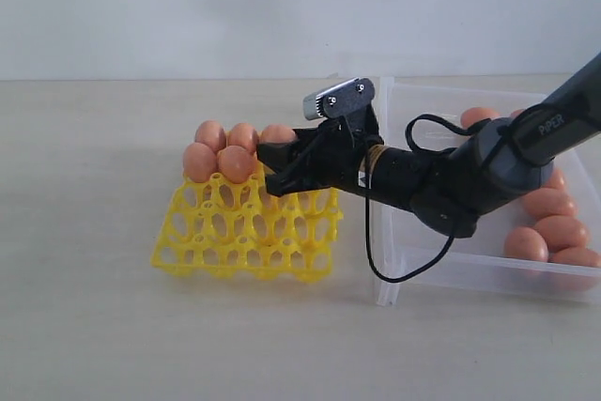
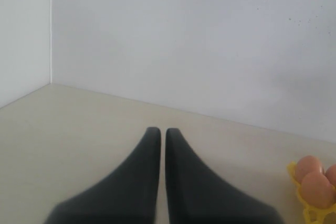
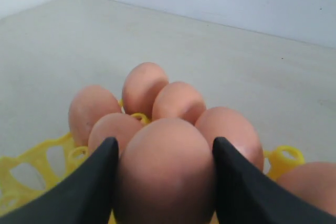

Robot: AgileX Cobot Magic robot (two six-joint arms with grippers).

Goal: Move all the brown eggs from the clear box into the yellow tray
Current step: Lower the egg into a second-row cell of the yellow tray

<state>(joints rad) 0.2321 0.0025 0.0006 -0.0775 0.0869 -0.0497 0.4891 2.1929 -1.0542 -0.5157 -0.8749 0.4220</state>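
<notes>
My right gripper [image 3: 164, 148] is shut on a brown egg [image 3: 165, 171], a black finger pressed to each side. In the exterior view this gripper [image 1: 277, 174] hangs over the back right part of the yellow tray [image 1: 244, 232], and its fingers hide the held egg there. Several brown eggs [image 1: 218, 152] sit in the tray's back cups, right beside the held one [image 3: 178, 100]. More brown eggs [image 1: 554, 223] lie in the clear box [image 1: 413, 260] on the right. My left gripper [image 2: 158, 132] is shut and empty above bare table, with the tray's corner [image 2: 315, 214] off to one side.
The right arm [image 1: 470, 176] reaches across the clear box's left wall toward the tray, with a black cable [image 1: 394, 274] looping down over that wall. A pale wall [image 1: 282, 7] stands behind the beige table [image 1: 94, 326].
</notes>
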